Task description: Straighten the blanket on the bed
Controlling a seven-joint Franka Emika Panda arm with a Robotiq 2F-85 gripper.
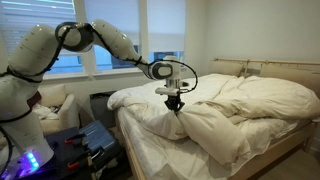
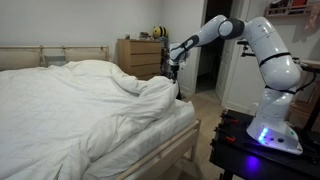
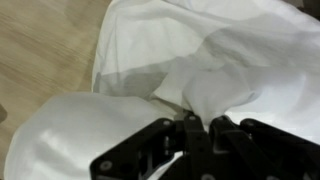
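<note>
The puffy off-white blanket (image 1: pixel 245 100) lies rumpled across the bed (image 1: pixel 285 140), bunched toward the foot. In both exterior views my gripper (image 1: pixel 176 103) hangs over the bed's foot corner, shut on a pinched fold of the blanket (image 2: pixel 160 88). In the wrist view the black fingers (image 3: pixel 185 135) come in from the bottom and clamp a peak of white blanket fabric (image 3: pixel 215 90) that rises between them. The white fitted sheet (image 1: pixel 150 150) shows on the mattress below the blanket.
A wooden dresser (image 2: pixel 140 55) stands by the far wall. A white armchair (image 1: pixel 55 105) sits by the window. Wooden floor (image 3: pixel 45 50) lies beside the bed. The robot base (image 2: pixel 275 135) stands on a dark cart off the bed's foot corner.
</note>
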